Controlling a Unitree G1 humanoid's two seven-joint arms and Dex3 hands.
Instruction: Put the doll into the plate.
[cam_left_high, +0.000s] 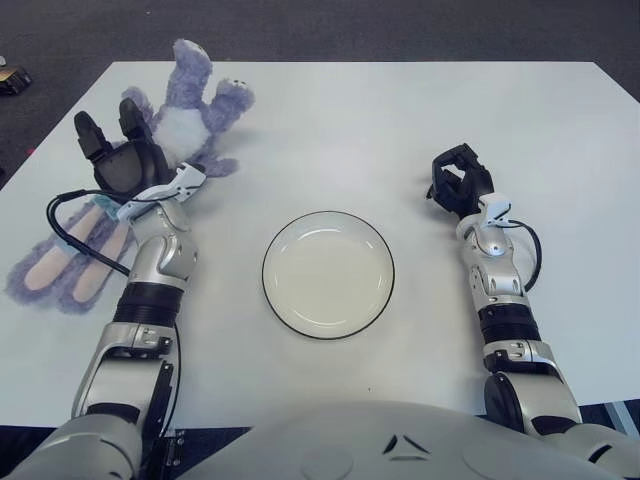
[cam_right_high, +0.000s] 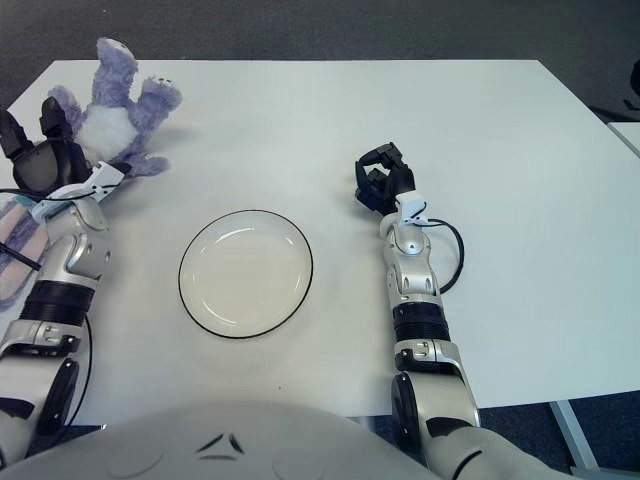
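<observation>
A purple and white plush doll (cam_left_high: 190, 110) lies on the white table at the far left. Its long pink-lined limbs (cam_left_high: 60, 265) stretch toward the front left edge. My left hand (cam_left_high: 118, 150) is over the doll's middle with its black fingers (cam_left_high: 98, 135) spread, holding nothing. A white plate with a dark rim (cam_left_high: 268, 272) sits empty at the centre front. My right hand (cam_left_high: 458, 182) is right of the plate, fingers curled, empty. The doll also shows in the right eye view (cam_right_high: 115, 110).
The white table (cam_left_high: 400, 120) extends to the back and right. Dark carpet lies beyond its far edge. A small dark object (cam_left_high: 10, 80) sits on the floor at the far left.
</observation>
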